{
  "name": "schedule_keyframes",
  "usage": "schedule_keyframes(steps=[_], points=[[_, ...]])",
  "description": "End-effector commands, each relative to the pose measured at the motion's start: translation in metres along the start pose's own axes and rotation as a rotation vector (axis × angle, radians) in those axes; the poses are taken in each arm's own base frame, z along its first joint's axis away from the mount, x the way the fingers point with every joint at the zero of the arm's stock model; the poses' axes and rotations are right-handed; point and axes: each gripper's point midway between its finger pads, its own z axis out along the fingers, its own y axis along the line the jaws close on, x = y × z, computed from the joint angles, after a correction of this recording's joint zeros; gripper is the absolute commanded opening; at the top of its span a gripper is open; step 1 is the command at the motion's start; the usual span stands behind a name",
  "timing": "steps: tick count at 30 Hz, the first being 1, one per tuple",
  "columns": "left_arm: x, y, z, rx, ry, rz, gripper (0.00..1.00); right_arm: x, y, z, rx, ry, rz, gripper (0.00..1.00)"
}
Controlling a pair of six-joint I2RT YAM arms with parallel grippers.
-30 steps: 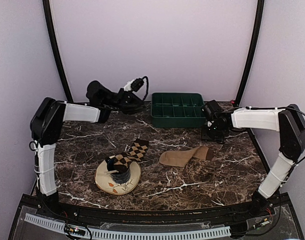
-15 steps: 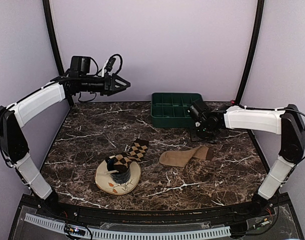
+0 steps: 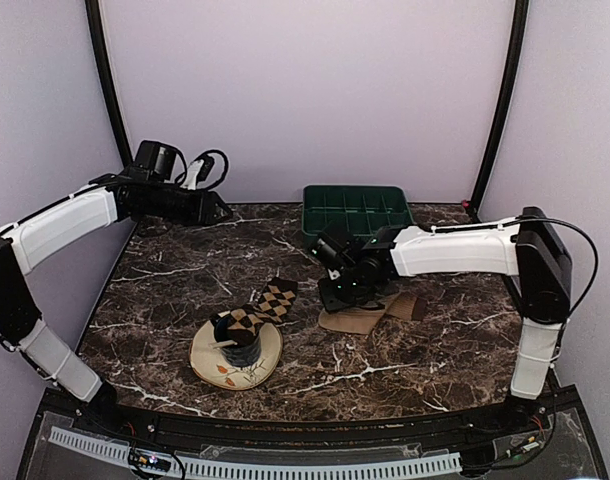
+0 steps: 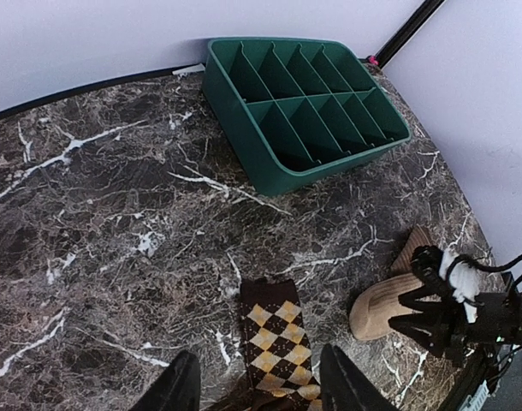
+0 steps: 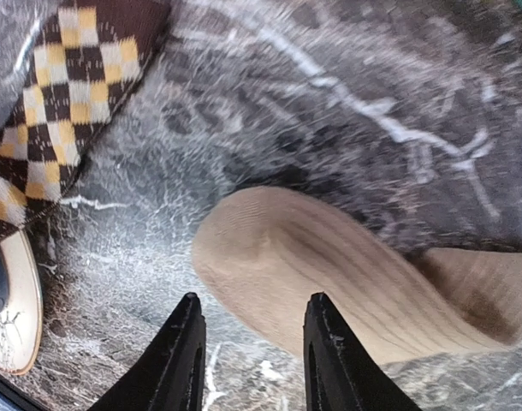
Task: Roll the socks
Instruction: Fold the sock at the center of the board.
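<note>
Tan sock (image 5: 329, 265) just under right hand (image 5: 252, 298), jaws apart

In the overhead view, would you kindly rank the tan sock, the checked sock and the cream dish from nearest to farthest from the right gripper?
1. Tan sock, just by the right gripper, mid-table.
2. Checked sock, to the gripper's left.
3. Cream dish, farther left, toward the near edge.
</note>
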Motion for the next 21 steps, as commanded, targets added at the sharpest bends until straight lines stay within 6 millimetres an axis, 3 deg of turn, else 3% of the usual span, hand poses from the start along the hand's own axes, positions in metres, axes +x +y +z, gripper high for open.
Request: schedule_keyframes(steps=[1, 12, 21], points=[[-0.004, -0.004, -0.019, -0.032, -0.051, 0.043, 0.50, 0.006, 0.027, 0.006, -0.081, 0.038, 0.013, 0.35], [0.003, -0.009, -0.025, -0.017, -0.062, 0.049, 0.49, 0.024, 0.040, 0.036, -0.113, 0.108, 0.014, 0.33], [0.006, -0.005, -0.022, -0.032, -0.054, 0.052, 0.49, 0.002, 0.035, 0.054, -0.173, 0.104, 0.050, 0.33]])
